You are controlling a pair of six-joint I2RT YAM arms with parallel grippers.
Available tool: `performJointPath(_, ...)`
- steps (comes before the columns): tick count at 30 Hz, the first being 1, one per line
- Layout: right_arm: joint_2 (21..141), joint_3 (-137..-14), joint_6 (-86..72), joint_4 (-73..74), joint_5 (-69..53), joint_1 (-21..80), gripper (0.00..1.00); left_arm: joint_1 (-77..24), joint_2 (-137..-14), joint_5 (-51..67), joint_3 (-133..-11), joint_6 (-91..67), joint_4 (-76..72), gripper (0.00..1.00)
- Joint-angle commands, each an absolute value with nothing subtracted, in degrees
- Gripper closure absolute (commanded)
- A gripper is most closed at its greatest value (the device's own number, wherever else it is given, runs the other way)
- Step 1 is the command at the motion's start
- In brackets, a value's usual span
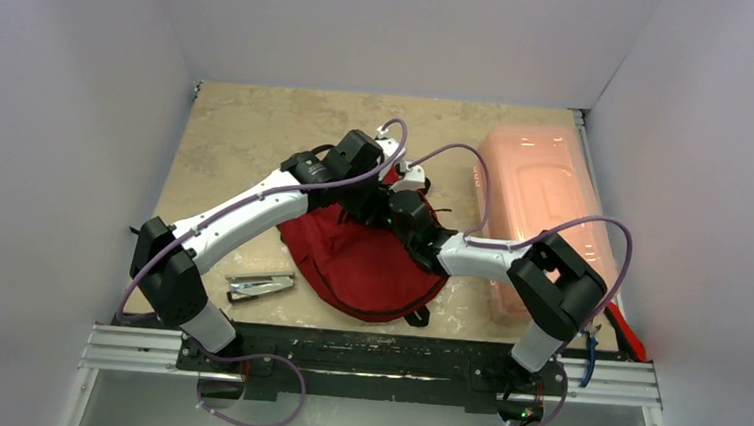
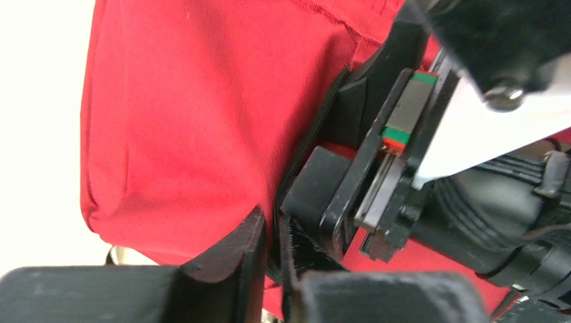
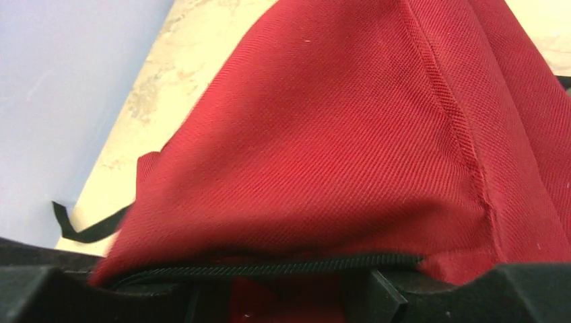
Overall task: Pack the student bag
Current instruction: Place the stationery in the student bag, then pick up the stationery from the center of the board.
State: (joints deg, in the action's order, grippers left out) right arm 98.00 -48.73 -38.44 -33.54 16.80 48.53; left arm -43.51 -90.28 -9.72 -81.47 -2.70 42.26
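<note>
1. Left end effector (image 2: 273, 266) was pinched shut on the student bag (image 1: 360, 262) at its zipper rim. The bag lay mid-desk (image 1: 248, 134) between both arms.
2. Right end effector (image 3: 283, 299) sat at the bag's mouth; its jaws were partly open.
3. Risks, in our judgement: the thin pinch could slip and let the opening collapse, and the crowded wrists could collide.
</note>
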Motion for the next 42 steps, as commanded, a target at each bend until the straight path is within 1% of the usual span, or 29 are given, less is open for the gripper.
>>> performJointPath(1, 93.16, -49.12, -37.14, -23.0, 15.94, 47.36, 0.39, -42.78, -88.47, -5.03, -83.92, -6.63, 43.91, 0.82)
performJointPath(4, 89.8, -47.13, -36.98, -20.06, 13.92, 47.37, 0.34, -42.1, -87.63, -4.4, -83.33, -8.32, 44.28, 0.65)
performJointPath(9, 84.27, -44.86, -36.12, -13.37, 10.72, 47.33, 0.31, -41.79, -82.37, -5.55, -80.01, -12.86, 45.97, 0.46)
performJointPath(11, 81.29, -43.81, -35.66, -10.62, 9.85, 47.37, 0.28, -41.33, -78.69, -6.59, -77.6, -15.54, 46.93, 0.4)
performJointPath(13, 78.68, -42.89, -35.76, -7.7, 8.89, 47.36, 0.26, -39.91, -74.16, -8.42, -74.35, -19.42, 48.92, 0.38)
performJointPath(15, 75.59, -41.43, -35.82, -6.63, 6.69, 47.37, 0.26, -36.72, -69.4, -10.43, -70.44, -26.53, 52.61, 0.37)
performJointPath(16, 74.03, -39.94, -36.18, -6.33, 5.93, 47.35, 0.26, -34.28, -66.61, -11.14, -68.19, -30.45, 54.89, 0.34)
performJointPath(19, 69.44, -36.6, -37.1, -6.17, 5.49, 47.37, 0.25, -26.16, -56.85, -10.46, -59.37, -43.42, 59.51, 0.23)
performJointPath(20, 68.11, -35.95, -37.35, -5.9, 5.76, 47.37, 0.25, -23.58, -54.26, -9.67, -56.65, -47.12, 60.51, 0.18)
performJointPath(23, 64.66, -35.32, -37.86, -5.19, 6.24, 47.37, 0.25, -15.34, -48.39, -5.51, -50.7, -52.98, 60.29, 0.06)
performJointPath(24, 63.61, -35.17, -38.0, -5.16, 6.16, 47.37, 0.25, -12.94, -47.63, -4.41, -49.62, -54.82, 60.34, 0.04)
performJointPath(26, 61.77, -34.78, -38.09, -5.53, 6.03, 47.46, 0.24, -8.05, -47.96, -1.62, -48.03, -58.37, 60.58, 0.02)
performJointPath(29, 59.95, -34.88, -37.69, -4.56, 6.26, 47.46, 0.24, -1.79, -52.19, 4.3, -46.07, -63.59, 62.14, 0.0)
performJointPath(32, 58.0, -34.49, -37.67, -3.12, 7.27, 47.46, 0.24, 3.35, -55.61, 9.64, -42.75, -68.5, 59.87, 0.0)
performJointPath(38, 53.89, -32.78, -38.75, -2.21, 7.75, 47.54, 0.24, 4.04, -56.58, 12.68, -37.26, -78.59, 53.52, 0.0)
performJointPath(41, 53.19, -32.68, -37.93, -1.23, 8.47, 47.71, 0.24, 4.18, -59.52, 14.89, -34.84, -81.46, 51.18, 0.0)
performJointPath(42, 53.18, -32.73, -36.63, -1.68, 7.68, 47.95, 0.24, 4.21, -60.89, 15.28, -34.57, -81.48, 50.43, 0.03)
